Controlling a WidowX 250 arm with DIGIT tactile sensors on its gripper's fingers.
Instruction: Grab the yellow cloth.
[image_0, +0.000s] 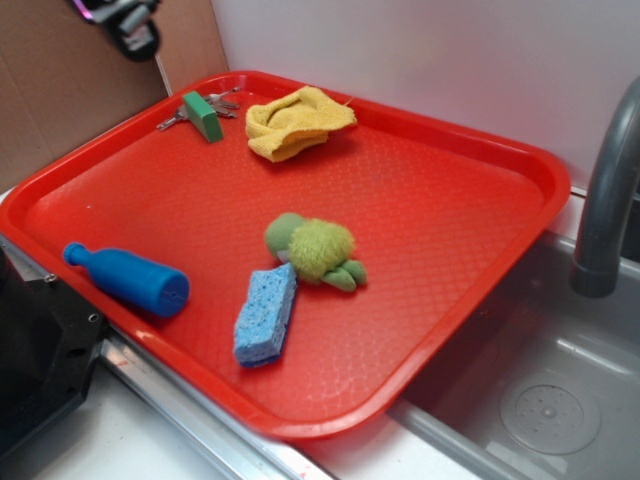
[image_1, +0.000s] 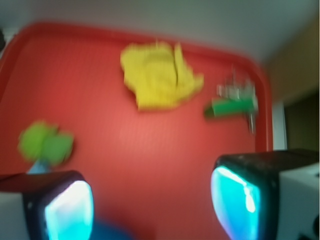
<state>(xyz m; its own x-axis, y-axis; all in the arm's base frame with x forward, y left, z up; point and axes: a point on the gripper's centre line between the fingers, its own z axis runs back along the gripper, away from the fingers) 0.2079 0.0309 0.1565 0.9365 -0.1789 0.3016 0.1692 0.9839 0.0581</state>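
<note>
A red tray (image_0: 480, 190) filled most of the exterior view, its bare textured floor running from the upper left of the frame to the lower right. To its right, a grey sink basin (image_0: 560, 400) occupied the lower right corner, with a grey faucet (image_0: 610, 200) curving down along the right edge. The gripper (image_1: 152, 207) appeared in the wrist view at the bottom of the frame, its two fingers (image_1: 67, 210) set wide apart with bare tray floor showing between them; nothing was held. In the exterior view, only a dark part of the arm showed at the top left corner, above the tray's far rim. The yellow cloth (image_0: 298, 122) lay crumpled near the tray's far edge in the upper centre of the exterior view, well apart from the gripper; in the wrist view it sat in the upper centre, blurred. A blue bottle (image_0: 130, 278) lay on its side at the left of the frame. A blue sponge (image_0: 266, 315) lay in the lower centre, touching a yellow-green plush toy (image_0: 315, 250) just above it. A green block (image_0: 203, 116) rested against some metal keys (image_0: 190, 112) at the upper left, just left of the yellow cloth.
</note>
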